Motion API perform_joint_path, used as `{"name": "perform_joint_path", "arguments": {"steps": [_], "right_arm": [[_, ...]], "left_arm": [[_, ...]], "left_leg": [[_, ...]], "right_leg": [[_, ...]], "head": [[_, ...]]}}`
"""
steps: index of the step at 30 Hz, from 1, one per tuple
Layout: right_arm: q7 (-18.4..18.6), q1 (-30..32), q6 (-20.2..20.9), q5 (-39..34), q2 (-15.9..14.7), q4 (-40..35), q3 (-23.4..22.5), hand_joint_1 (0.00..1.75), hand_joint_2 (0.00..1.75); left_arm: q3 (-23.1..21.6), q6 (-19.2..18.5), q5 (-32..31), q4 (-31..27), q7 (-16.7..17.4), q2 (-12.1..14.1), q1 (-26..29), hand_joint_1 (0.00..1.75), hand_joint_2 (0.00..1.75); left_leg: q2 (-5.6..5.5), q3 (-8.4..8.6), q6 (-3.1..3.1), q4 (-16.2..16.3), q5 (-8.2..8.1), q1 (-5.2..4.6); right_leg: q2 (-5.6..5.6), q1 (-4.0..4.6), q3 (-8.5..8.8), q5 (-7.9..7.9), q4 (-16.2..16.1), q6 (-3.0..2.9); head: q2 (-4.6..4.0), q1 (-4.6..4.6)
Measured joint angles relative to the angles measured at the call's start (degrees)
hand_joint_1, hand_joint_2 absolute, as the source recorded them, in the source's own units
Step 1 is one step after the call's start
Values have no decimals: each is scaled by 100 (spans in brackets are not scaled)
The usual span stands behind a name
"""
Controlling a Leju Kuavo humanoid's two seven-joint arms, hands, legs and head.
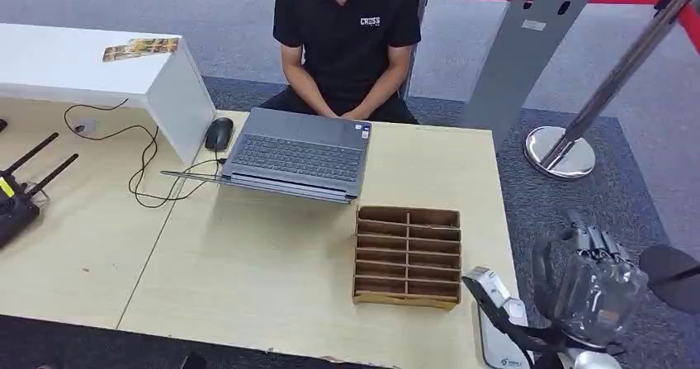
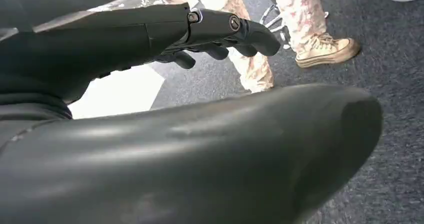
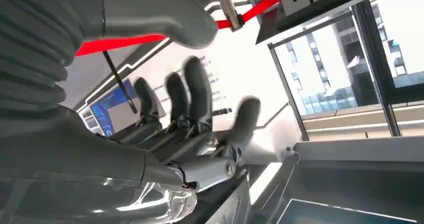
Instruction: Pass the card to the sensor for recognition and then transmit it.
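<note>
The card (image 1: 140,49) lies upper left on the white shelf (image 1: 74,68). The right hand (image 1: 590,274), lower right, is spread and holds nothing. The left hand (image 2: 220,33) hangs with fingers slightly curled, holding nothing.

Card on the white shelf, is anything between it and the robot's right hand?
Yes. The open laptop lies across the straight line from the right hand to the card; the wooden organizer sits beside that line.

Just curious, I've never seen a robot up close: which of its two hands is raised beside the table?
The right hand, lifted beside the table's right edge, fingers spread and empty. The left hand hangs low over the carpet.
</note>
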Motion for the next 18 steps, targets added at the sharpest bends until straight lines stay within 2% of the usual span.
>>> {"name": "perform_joint_path", "arguments": {"steps": [12, 18], "right_arm": [[142, -268, 0, 0, 24, 212, 262, 0, 175], [614, -546, 7, 0, -85, 476, 660, 0, 175]], "left_arm": [[44, 0, 50, 2, -87, -26, -35, 0, 0], [42, 0, 177, 4, -142, -28, -57, 0, 0]], "left_leg": [[-3, -2, -1, -1, -1, 1], [-2, -2, -1, -1, -1, 1]], "right_leg": [[-1, 1, 0, -3, 1, -3], [-1, 1, 0, -3, 2, -3]], "head": [[0, 0], [0, -2]]}}
